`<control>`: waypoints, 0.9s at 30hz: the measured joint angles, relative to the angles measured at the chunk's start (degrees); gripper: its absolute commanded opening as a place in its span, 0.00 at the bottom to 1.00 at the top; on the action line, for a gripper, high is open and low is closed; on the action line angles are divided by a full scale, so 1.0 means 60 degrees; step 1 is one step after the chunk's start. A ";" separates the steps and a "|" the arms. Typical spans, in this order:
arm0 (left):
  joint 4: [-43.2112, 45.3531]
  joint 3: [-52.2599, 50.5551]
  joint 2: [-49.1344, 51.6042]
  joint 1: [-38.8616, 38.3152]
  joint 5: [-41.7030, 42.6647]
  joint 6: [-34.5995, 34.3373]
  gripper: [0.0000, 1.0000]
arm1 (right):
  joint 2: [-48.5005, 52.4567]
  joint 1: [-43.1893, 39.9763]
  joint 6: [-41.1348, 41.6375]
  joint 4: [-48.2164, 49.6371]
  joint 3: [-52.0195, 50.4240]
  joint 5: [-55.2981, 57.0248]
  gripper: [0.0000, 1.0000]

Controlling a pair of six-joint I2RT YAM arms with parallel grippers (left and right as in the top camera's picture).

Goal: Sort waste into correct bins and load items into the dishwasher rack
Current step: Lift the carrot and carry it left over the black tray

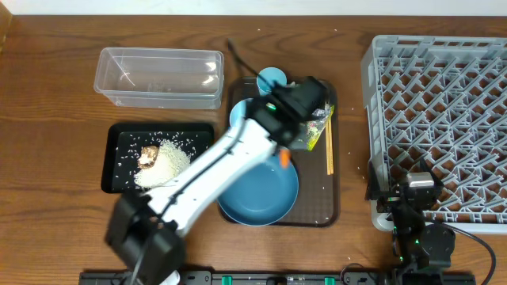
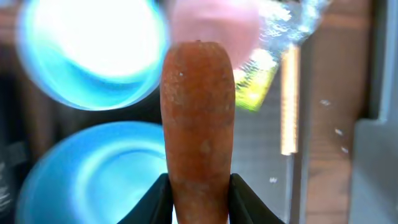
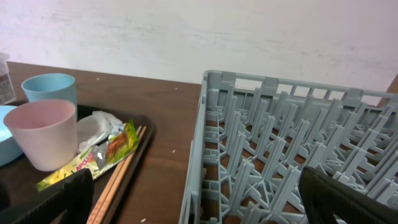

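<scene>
Orange carrot (image 2: 198, 118) pinched in left gripper (image 2: 199, 191) near blue plate (image 2: 93, 174).

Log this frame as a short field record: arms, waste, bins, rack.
left gripper: shut on carrot, over the brown tray
right gripper: open, empty, beside dishwasher rack
black tray: rice, brown lump
clear tub: nothing sizeable inside
dishwasher rack: no dishes loaded
brown tray: blue plate, light-blue cup, pink cup, wrapper, chopsticks
</scene>
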 measured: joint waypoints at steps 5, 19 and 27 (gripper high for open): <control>-0.1173 0.0000 -0.0171 0.1180 -0.0095 -0.0029 0.26 | 0.0000 0.0000 0.0000 0.0004 0.0000 0.0000 0.99; -0.2248 -0.0040 -0.0171 0.4637 -0.0251 -0.0073 0.26 | 0.0000 0.0000 0.0000 0.0000 0.0000 0.0000 0.99; -0.2058 -0.1129 -0.0171 0.6528 -0.0441 -0.0790 0.26 | 0.0000 0.0000 0.0004 0.0000 0.0000 0.0000 0.99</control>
